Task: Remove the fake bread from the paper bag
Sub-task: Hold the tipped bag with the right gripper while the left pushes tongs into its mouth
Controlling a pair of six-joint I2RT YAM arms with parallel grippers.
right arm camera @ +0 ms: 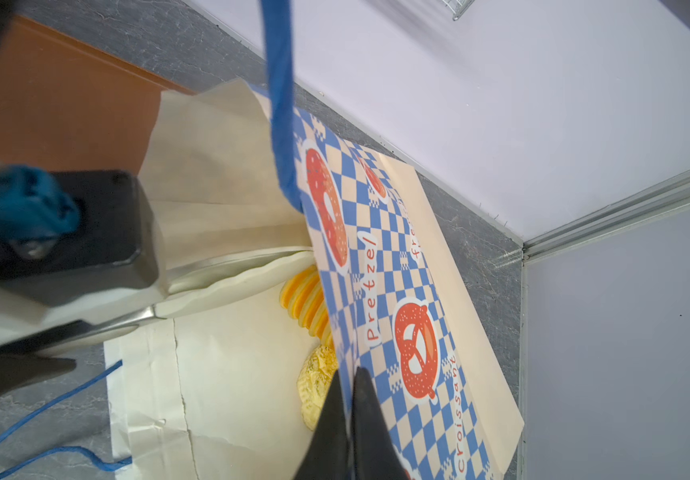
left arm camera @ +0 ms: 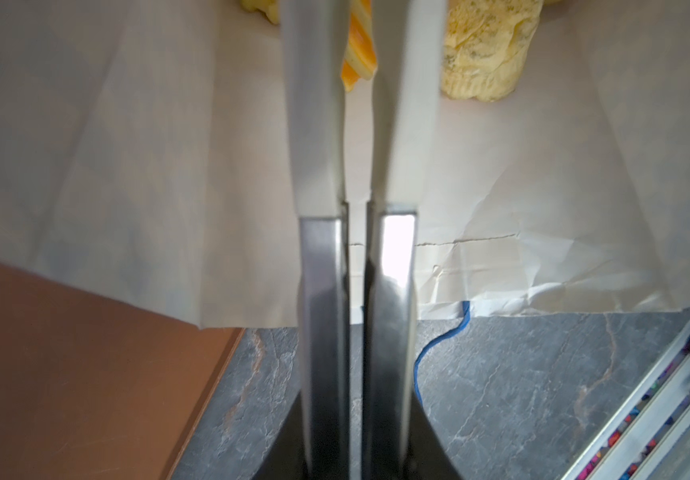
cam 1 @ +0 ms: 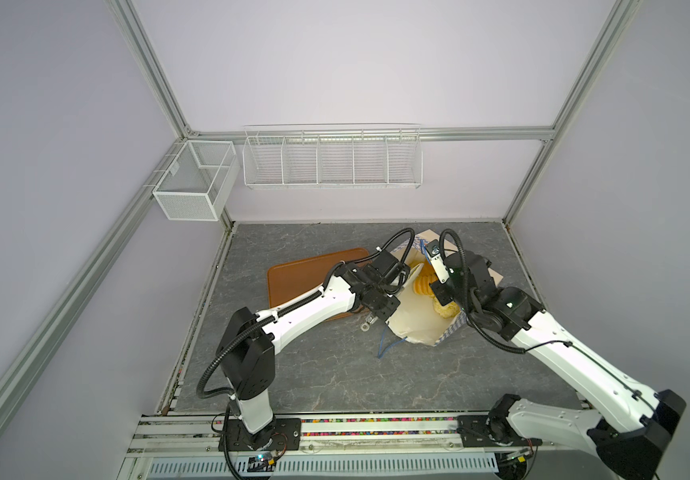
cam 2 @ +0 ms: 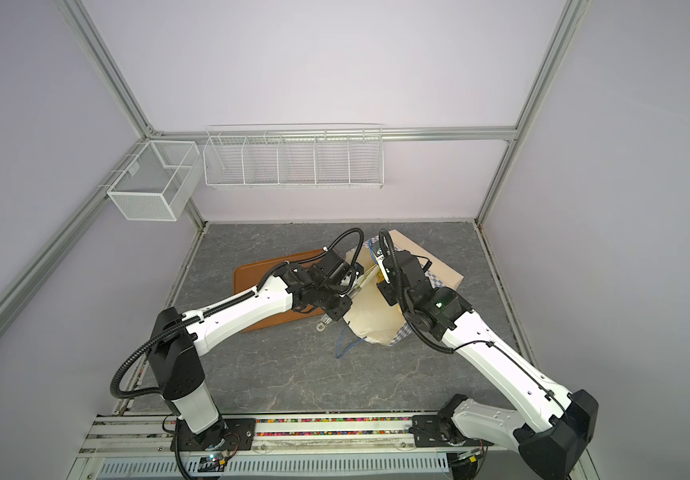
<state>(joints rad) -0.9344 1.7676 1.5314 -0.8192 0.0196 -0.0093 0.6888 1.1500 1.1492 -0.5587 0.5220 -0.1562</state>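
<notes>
Bread (cam 1: pixel 422 284) inside paper bag (cam 1: pixel 413 328) lying on tabletop (cam 1: pixel 335 374). Right jaws pinch its upper wall; left jaws narrow, grip unclear

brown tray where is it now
In both top views the brown tray lies on the table just left of the paper bag, partly under the left arm.

Tabletop (cam 1: pixel 335 374) of grey veined stone – bearing one brown tray (cam 1: pixel 297 278), flat, and beside it one paper bag (cam 1: pixel 413 328) on its side – blue cord handle (cam 1: pixel 389 347) trailing loose.
</notes>
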